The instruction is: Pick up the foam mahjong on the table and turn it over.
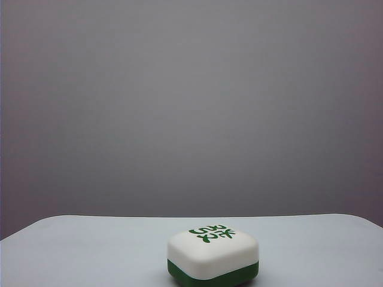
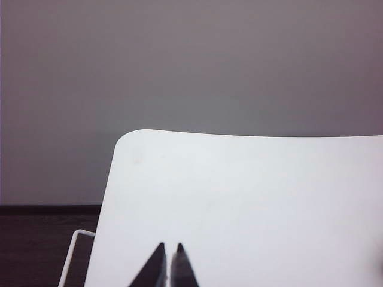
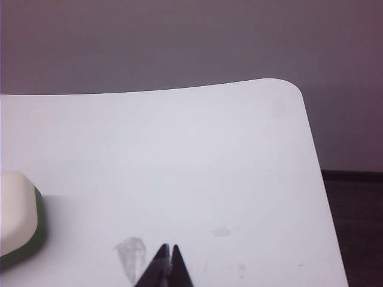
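**Exterior view: one tile, white face up**

One foam mahjong (image 1: 213,256) rests on the table (image 1: 90,251), green half underneath. Right gripper (image 3: 167,247), jaws closed and empty, sits apart from it, tile off to one side. Left gripper (image 2: 169,245) likewise closed, holding nothing.

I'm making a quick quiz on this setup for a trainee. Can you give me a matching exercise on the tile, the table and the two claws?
Things:
1. foam mahjong
2. table
3. left claw
4. right claw

Descriptions:
A. shut, above the table with the tile's edge off to one side in its wrist view
B. plain white top with rounded corners
C. white half up, green marks on top
D. shut, above bare tabletop, no tile in its wrist view

Pairs: 1-C, 2-B, 3-D, 4-A
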You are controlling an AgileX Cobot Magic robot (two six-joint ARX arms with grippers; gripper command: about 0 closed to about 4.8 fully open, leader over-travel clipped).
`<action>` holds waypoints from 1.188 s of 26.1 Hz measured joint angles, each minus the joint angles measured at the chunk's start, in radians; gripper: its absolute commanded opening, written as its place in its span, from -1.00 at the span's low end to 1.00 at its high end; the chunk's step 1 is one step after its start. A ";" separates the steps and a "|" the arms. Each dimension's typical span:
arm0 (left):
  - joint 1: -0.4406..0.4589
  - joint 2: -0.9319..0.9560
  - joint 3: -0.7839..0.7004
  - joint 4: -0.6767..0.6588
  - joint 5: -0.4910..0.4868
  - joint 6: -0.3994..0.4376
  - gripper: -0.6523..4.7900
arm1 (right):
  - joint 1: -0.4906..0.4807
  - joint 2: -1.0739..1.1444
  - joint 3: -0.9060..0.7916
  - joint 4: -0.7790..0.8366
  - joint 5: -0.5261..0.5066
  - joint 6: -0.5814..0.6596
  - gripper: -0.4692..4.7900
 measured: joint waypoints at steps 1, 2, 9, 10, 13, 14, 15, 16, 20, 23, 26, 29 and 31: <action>0.000 0.000 0.000 0.000 0.000 0.000 -0.69 | 0.000 0.000 0.000 0.000 0.000 0.000 -0.84; 0.000 0.000 0.000 0.000 0.000 0.000 -0.69 | 0.000 0.000 0.000 0.000 0.000 0.000 -0.84; 0.000 0.000 0.001 -0.003 0.057 -0.039 -0.78 | 0.000 0.000 0.000 0.018 -0.069 0.030 -0.84; 0.000 0.000 0.004 -0.007 0.110 -0.072 -0.78 | 0.000 0.000 0.000 0.052 -0.124 0.082 -0.84; 0.000 0.002 0.034 -0.026 0.181 -0.153 -0.78 | 0.001 0.000 0.003 0.127 -0.159 0.182 -0.84; 0.000 0.002 0.047 -0.027 0.197 -0.166 -0.78 | 0.002 0.002 0.011 0.124 -0.160 0.195 -0.84; 0.000 0.002 0.063 -0.026 0.213 -0.174 -0.78 | 0.001 0.007 0.029 0.117 -0.160 0.203 -0.84; 0.000 0.004 0.078 -0.027 0.224 -0.176 -0.78 | 0.002 0.013 0.048 0.111 -0.161 0.208 -0.84; 0.000 0.079 0.196 -0.023 0.237 -0.157 -0.78 | 0.001 0.136 0.198 0.125 -0.160 0.214 -0.84; 0.000 0.174 0.231 -0.018 0.237 -0.103 -0.78 | 0.001 0.283 0.289 0.118 -0.167 0.214 -0.84; 0.000 0.302 0.269 -0.026 0.266 -0.092 -0.78 | 0.001 0.474 0.375 0.122 -0.232 0.214 -0.84; 0.000 0.416 0.332 -0.025 0.347 -0.069 -0.78 | 0.003 0.605 0.428 0.122 -0.317 0.214 -0.84; 0.000 0.517 0.399 -0.021 0.403 -0.024 -0.78 | 0.033 0.716 0.466 0.136 -0.338 0.216 -0.84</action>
